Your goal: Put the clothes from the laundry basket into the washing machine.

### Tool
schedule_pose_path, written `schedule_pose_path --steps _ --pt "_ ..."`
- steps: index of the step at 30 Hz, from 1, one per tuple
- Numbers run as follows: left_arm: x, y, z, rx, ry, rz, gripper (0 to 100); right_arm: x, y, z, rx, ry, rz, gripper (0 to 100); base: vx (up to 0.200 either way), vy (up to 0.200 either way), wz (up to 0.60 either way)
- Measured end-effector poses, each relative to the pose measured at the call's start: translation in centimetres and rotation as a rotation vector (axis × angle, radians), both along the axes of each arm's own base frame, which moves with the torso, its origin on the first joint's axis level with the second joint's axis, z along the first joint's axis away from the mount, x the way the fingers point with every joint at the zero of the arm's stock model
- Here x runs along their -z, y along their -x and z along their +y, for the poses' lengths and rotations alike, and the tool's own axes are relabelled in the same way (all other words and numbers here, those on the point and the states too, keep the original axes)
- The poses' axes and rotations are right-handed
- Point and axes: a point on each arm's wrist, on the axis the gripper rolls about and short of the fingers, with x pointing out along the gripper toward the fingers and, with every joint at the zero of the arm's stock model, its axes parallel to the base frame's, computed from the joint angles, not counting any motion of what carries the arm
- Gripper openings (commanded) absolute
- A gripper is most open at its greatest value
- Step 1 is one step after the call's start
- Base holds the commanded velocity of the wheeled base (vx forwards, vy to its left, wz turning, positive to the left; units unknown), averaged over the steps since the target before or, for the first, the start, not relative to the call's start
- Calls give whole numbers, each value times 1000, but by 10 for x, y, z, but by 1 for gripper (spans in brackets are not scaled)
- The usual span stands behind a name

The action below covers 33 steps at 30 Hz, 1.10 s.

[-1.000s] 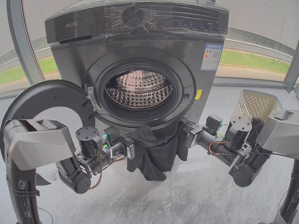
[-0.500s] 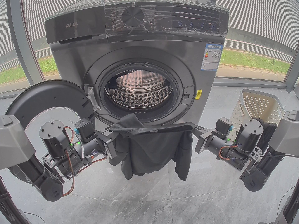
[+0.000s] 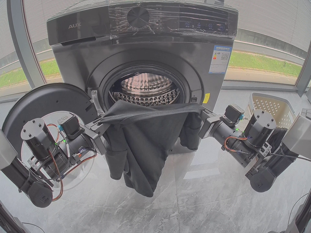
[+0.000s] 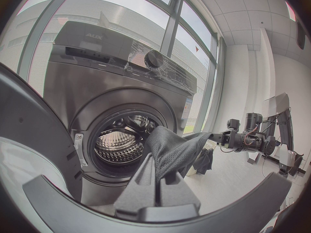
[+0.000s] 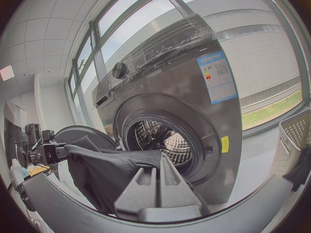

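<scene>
2 grippers: both clamped on one dark garment [image 3: 142, 139], which is stretched btwn them.
L gripper [image 3: 98, 123]: centre-left of head view, fingers shut on garment's left top edge, in front of open door [image 3: 42, 101].
R gripper [image 3: 201, 110]: centre-right, fingers shut on right top edge.
Garment: mid-frame, top edge taut across lower part of drum opening [image 3: 145, 86]; rest hangs in front of washing machine [image 3: 77, 62].
Laundry basket [image 3: 270, 109]: right edge of frame, on floor [image 3: 201, 191]; more dark cloth [image 3: 279, 136] at its rim.
</scene>
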Motion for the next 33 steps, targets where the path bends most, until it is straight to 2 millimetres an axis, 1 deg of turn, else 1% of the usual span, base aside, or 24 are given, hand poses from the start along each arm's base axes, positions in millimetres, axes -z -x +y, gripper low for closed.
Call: schedule_pose_path --steps 7,18,33 --pt "-3 0 4 -14 2 -11 0 -7 -2 1 4 -14 -24 0 0 0 0" --pt "-2 -2 11 -45 -3 -11 0 -19 2 0 3 -34 -57 0 0 0 0" --pt "0 -3 16 -61 -9 -1 0 -22 2 -1 4 -39 -64 0 0 0 0"
